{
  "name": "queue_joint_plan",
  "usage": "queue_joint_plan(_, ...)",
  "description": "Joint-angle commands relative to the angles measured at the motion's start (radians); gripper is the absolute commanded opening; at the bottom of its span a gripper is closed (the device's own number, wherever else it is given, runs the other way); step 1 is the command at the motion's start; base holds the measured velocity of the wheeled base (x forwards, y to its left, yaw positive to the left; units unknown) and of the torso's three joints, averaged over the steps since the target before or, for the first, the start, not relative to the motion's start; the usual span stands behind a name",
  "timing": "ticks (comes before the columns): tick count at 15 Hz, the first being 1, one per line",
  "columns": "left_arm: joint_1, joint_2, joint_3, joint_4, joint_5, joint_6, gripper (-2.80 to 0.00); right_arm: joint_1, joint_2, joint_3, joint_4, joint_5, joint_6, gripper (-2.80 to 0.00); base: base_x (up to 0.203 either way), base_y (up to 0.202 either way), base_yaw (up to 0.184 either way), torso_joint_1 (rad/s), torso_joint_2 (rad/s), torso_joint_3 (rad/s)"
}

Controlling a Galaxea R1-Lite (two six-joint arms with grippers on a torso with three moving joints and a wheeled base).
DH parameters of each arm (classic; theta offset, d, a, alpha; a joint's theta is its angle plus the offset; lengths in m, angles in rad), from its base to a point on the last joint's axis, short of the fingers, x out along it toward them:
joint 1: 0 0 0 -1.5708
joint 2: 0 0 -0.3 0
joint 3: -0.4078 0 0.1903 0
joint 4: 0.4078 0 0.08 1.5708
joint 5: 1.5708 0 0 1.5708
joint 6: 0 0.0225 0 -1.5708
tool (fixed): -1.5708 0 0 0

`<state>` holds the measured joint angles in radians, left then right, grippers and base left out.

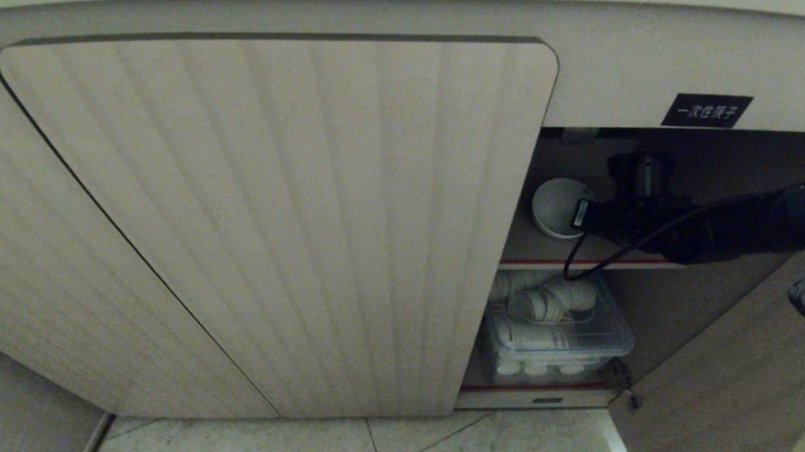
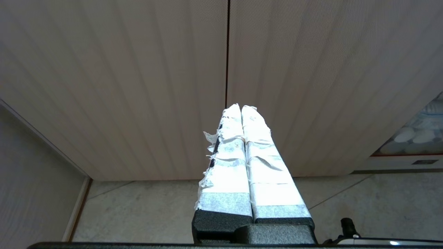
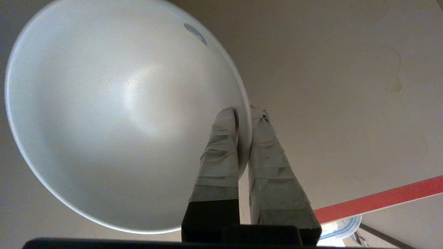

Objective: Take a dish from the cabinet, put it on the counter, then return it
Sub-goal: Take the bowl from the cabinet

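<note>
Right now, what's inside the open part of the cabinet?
On the upper shelf, the right gripper pinches the rim of the white dish. Below sits a clear lidded tub of white dishware. The closed door and the arm hide the rest.

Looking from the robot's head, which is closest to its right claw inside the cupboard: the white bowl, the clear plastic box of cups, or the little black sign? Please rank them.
1. Small white ceramic bowl: gripped at its rim by the right gripper, upper shelf.
2. Clear plastic box of white cups: lower shelf, below.
3. Small black label with white characters: above, on the cabinet's front.
</note>
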<state>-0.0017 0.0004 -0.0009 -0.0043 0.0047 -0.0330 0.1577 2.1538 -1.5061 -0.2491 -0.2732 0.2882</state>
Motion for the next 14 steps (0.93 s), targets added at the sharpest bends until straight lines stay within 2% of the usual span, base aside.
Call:
queue_joint_plan(1, 0.0, 0.0, 0.001, 0.0, 0.0, -0.001, -2.8, 0.0, -0.003, 0.002, -0.002, -0.001, 0.002, -2.8, 0.0, 0.0, 0.0, 0.0, 0.0, 0.0)
queue_joint_plan(3, 0.0, 0.0, 0.001, 0.0, 0.0, -0.001, -2.8, 0.004, -0.006, 0.001, -0.002, -0.002, 0.037, -2.8, 0.0, 0.0, 0.0, 0.0, 0.0, 0.0)
queue_joint_plan(5, 0.0, 0.0, 0.0, 0.0, 0.0, -0.001, -2.8, 0.011, -0.017, 0.009, 0.001, -0.006, 0.11, -2.8, 0.0, 0.0, 0.0, 0.0, 0.0, 0.0)
queue_joint_plan(9, 0.0, 0.0, 0.001, 0.0, 0.001, -0.001, -2.8, 0.011, -0.034, 0.038, -0.002, -0.011, 0.141, -2.8, 0.0, 0.0, 0.0, 0.0, 0.0, 0.0)
queue_joint_plan(14, 0.0, 0.0, 0.001, 0.0, 0.0, -0.001, -2.8, 0.027, -0.048, 0.067, -0.017, -0.059, 0.246, -2.8, 0.0, 0.0, 0.0, 0.0, 0.0, 0.0)
